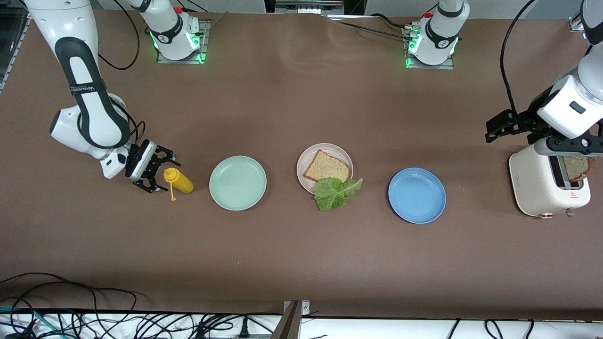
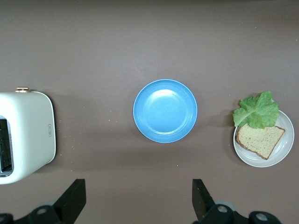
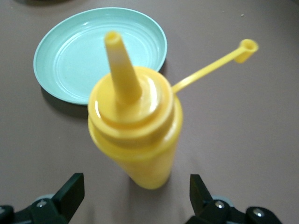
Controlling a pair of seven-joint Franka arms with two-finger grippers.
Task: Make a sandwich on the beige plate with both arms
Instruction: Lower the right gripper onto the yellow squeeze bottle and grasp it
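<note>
The beige plate (image 1: 308, 155) (image 2: 282, 150) sits mid-table, between the mint and blue plates. On it lies one toasted bread slice (image 1: 328, 167) (image 2: 259, 140). A lettuce leaf (image 1: 335, 192) (image 2: 257, 111) overlaps the slice's edge and hangs over the plate's rim nearest the front camera. A second bread slice (image 1: 577, 167) stands in the toaster. My right gripper (image 1: 160, 175) (image 3: 135, 196) is open, low by the yellow squeeze bottle (image 1: 181, 182) (image 3: 135, 130), whose base is just ahead of the fingertips. My left gripper (image 1: 491, 132) (image 2: 138, 196) hangs open in the air beside the toaster, holding nothing.
A mint green plate (image 1: 238, 182) (image 3: 70, 51) lies beside the bottle. The blue plate (image 1: 417, 195) (image 2: 165, 110) lies between the beige plate and the white toaster (image 1: 537, 181) (image 2: 28, 135) at the left arm's end. The bottle's cap (image 3: 246, 46) hangs off on its strap.
</note>
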